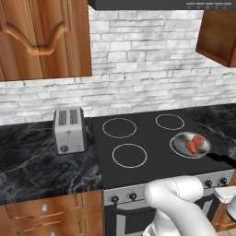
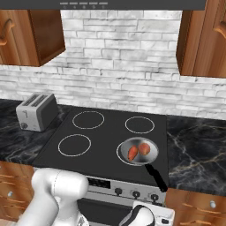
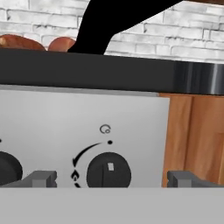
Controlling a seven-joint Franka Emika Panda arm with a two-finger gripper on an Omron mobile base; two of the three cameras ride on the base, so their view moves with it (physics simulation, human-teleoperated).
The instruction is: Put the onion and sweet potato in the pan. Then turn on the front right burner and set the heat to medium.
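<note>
Two orange-red vegetables sit in the pan (image 2: 137, 151), which rests on the front right burner (image 1: 174, 139); from their colour and shape I take them for the onion (image 2: 144, 148) and sweet potato (image 2: 132, 152), so the loading step looks done. Pan handle (image 2: 156, 176) sticks out toward 5 o'clock past the stove's front edge.

Step in hand, as I judge it: turning the burner knob. End effector (image 3: 111, 179) is spread open, the grey fingertips (image 3: 40, 179) standing on either side of a black knob (image 3: 108, 170) on the stove's silver control panel (image 3: 65, 122), not touching it.

To do it well:
- Keep centred on this knob, close squarely on its round body.
- Rotate along the curved arrow and stop partway, at about mid arc, for medium heat.
- Stay low, under the pan handle overhead.
- A second knob (image 3: 8, 168) sits at 9 o'clock; avoid brushing it.

Markings: no brand or lettering readable. Above the knob is a small ring icon with a dot beside it; a curved arrow sweeps down its left side to a flame symbol at 8 o'clock. Knob carries a pale pointer mark, pointing about 12 o'clock.
</note>
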